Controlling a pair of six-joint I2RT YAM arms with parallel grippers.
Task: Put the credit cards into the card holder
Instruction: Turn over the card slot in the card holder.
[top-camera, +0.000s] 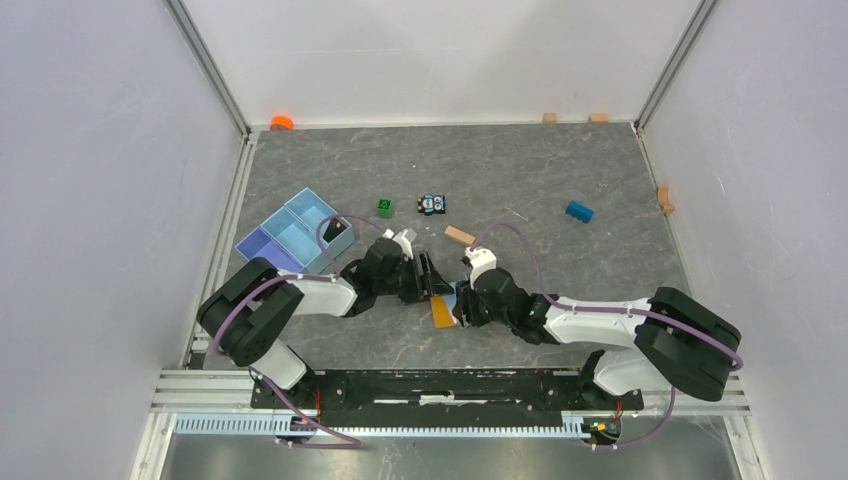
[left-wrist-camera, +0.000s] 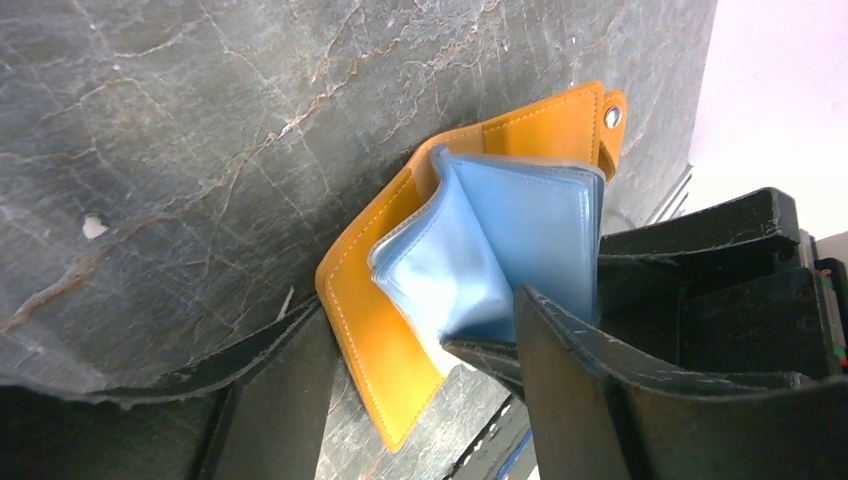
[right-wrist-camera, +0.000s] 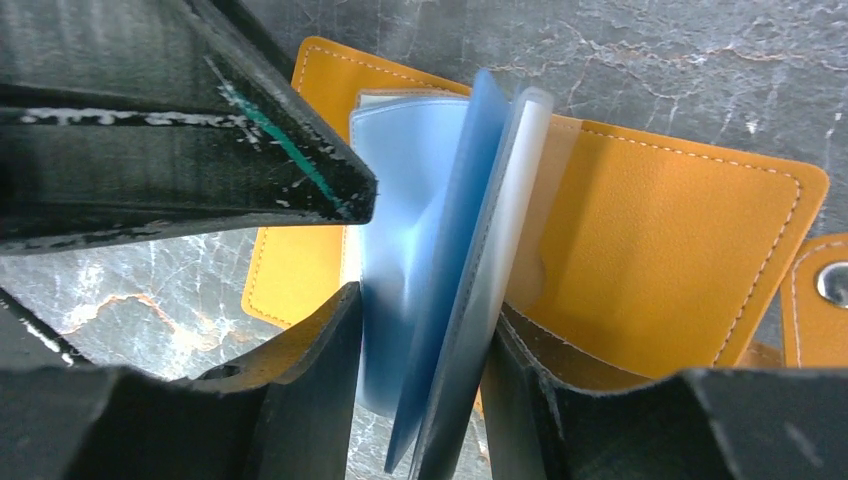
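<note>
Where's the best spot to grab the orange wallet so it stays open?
Probably the bare flap of the orange leather card holder, pinched at its stitched outer edge, coming from the side away from the pale blue plastic sleeves. That flap lies flat and uncovered, while the sleeves stand up floppy in the middle.

Soft, even light from above. The white walls (top-camera: 100, 150) look bright, and the grey table (top-camera: 560, 170) carries only faint shadows. Close up, the blue card (right-wrist-camera: 455, 230) and the right tool (right-wrist-camera: 420, 340) blur toward the near edge.
</note>
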